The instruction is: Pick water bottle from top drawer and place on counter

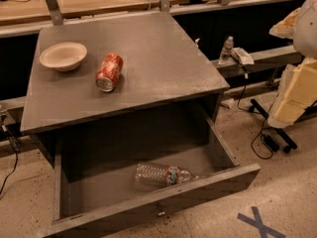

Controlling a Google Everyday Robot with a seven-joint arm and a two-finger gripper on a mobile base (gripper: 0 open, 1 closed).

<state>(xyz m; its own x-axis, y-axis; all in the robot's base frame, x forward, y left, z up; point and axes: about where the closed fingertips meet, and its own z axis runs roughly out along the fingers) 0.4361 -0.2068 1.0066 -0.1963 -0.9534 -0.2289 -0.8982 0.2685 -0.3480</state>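
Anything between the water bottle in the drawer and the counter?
Nothing visible. The water bottle lies in the open top drawer, forward of the counter edge. A soda can and bowl sit toward the counter's left. The gripper is right of the cabinet.

The clear water bottle is wearing a red-green-blue band; the surface is showing dark grey; the claw, far right, cream.

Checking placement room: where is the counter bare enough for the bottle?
On the counter, the right half and back are bare; bowl and soda can crowd the left. The top drawer is bare left of the water bottle. No gripper in view.
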